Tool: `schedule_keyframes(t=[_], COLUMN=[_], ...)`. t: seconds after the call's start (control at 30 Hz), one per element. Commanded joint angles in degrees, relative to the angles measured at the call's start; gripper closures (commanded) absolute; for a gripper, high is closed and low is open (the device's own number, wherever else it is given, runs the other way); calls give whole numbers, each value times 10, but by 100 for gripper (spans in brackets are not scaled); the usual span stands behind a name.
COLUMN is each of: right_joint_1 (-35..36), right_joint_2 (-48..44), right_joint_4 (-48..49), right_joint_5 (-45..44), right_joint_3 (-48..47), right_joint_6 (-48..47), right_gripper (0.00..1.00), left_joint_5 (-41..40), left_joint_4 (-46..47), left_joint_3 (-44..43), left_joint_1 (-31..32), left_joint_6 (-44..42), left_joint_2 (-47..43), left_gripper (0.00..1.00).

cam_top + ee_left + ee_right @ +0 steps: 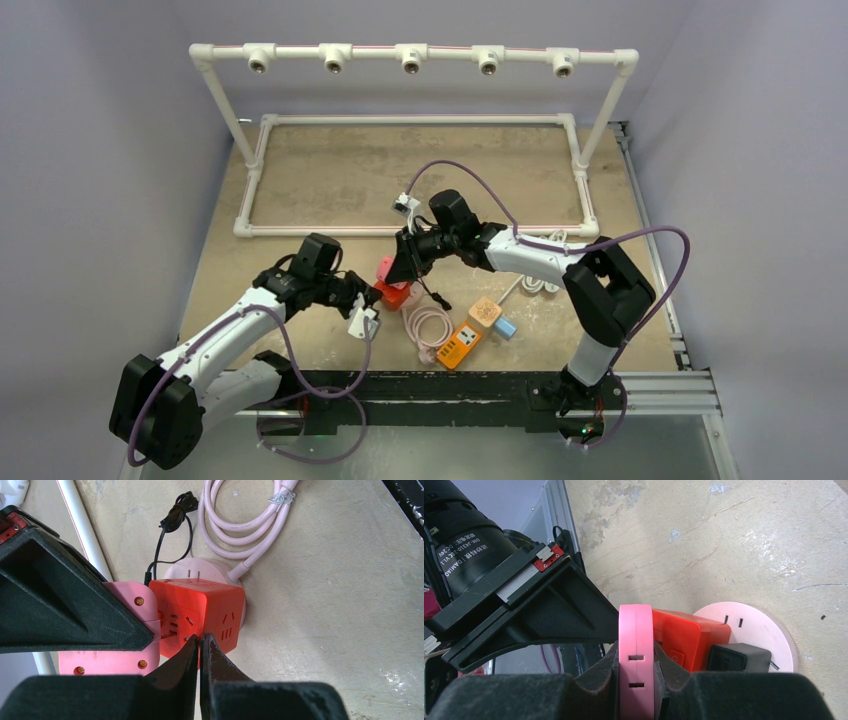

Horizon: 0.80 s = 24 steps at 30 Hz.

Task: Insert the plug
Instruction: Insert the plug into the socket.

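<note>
the left tool [200,647] is closed on nothing, its joined tips touching the red socket cube [210,605] at the cube's six o'clock, seemingly as a brace. at the cube's nine o'clock the pink plug [131,630] meets the socket face, its pins apparently only just at the slots. the right tool [636,667] pinches that plug flat between its pads. the brace is one narrow point near a corner, so a push from nine o'clock may spin or slide the cube along the desk [325,605], toward the pink round socket [754,625] touching it at twelve o'clock. a tilted plug could jam its pins or slip in the pads. the black plug [739,656] on the cube's far side might be dragged too.
</note>
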<state>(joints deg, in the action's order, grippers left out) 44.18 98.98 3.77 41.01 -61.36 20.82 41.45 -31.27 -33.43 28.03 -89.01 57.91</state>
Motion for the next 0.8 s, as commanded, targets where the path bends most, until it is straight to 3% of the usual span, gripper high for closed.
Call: schedule_keyframes(t=[0.0,0.77], right_joint_1=[-2,-2], right_joint_2=[-16,-26], right_joint_4=[-4,-37], right_joint_5=[-22,-23], right_joint_3=[11,11], right_joint_6=[-12,-25], right_gripper=[100,100], left_joint_5=[-12,-18], left_joint_4=[-23,-23], left_joint_3=[-4,-6], left_joint_1=[8,15], left_joint_6=[18,28], left_joint_2=[5,3], left_gripper=[99,100])
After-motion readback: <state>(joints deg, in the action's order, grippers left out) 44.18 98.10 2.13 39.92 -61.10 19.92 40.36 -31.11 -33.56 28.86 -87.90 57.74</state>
